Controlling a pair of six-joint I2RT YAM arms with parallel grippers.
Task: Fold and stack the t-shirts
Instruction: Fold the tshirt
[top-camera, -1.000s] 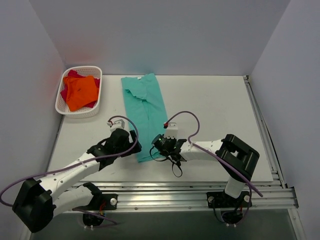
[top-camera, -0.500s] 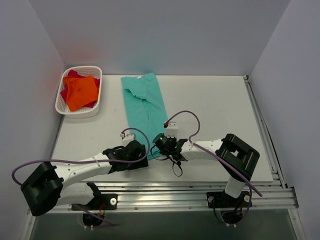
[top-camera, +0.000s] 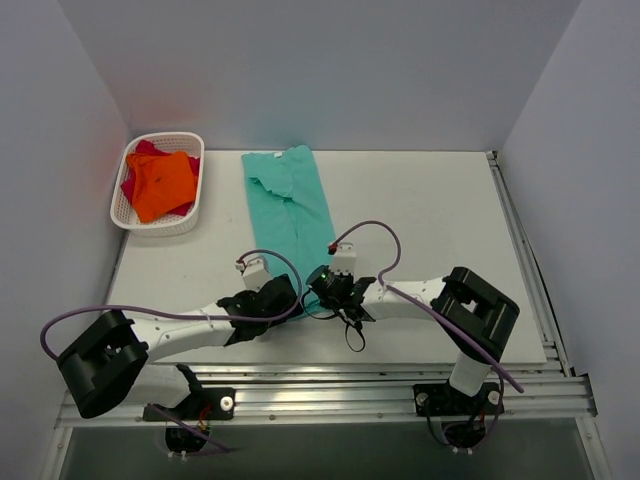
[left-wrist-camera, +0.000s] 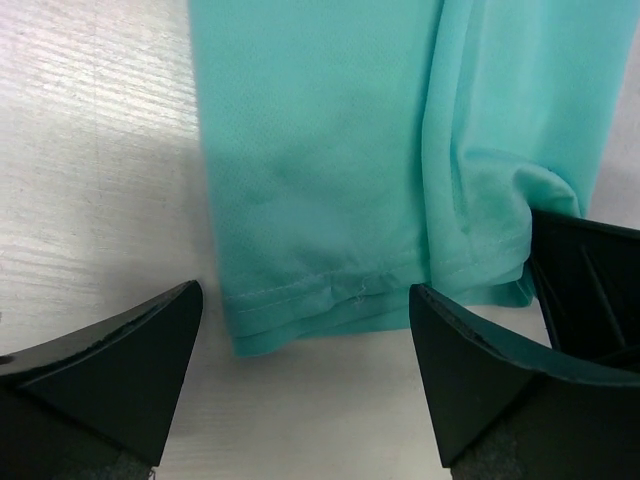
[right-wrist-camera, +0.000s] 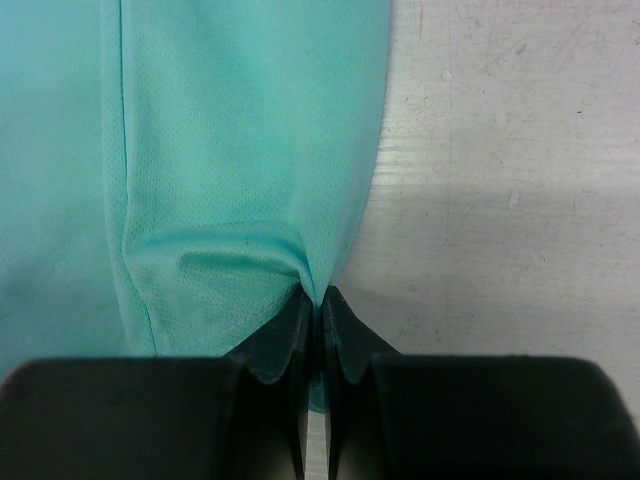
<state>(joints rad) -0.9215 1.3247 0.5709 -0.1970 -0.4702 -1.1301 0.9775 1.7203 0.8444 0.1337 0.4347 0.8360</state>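
The teal-green t-shirt (top-camera: 290, 205), folded into a long strip, lies mid-table with its hem nearest the arms. My right gripper (top-camera: 319, 291) is shut on the hem's right corner; in the right wrist view the cloth (right-wrist-camera: 240, 130) bunches into the closed gripper (right-wrist-camera: 312, 312). My left gripper (top-camera: 283, 301) is open and empty at the hem's left part. In the left wrist view the gripper (left-wrist-camera: 305, 335) straddles the hem (left-wrist-camera: 320, 200) from just in front, not touching it. The orange t-shirt (top-camera: 160, 183) lies on the magenta-red t-shirt (top-camera: 129, 187) in the basket.
The white lattice basket (top-camera: 163, 229) stands at the far left of the table. The right gripper's black body (left-wrist-camera: 590, 280) sits close beside my left gripper's right finger. A metal rail (top-camera: 380, 385) runs along the near edge and another (top-camera: 520, 240) along the right.
My left arm has shifted a little and lowered its open gripper at the shirt's near hem, beside the right gripper. The right gripper has stayed shut on the hem corner.
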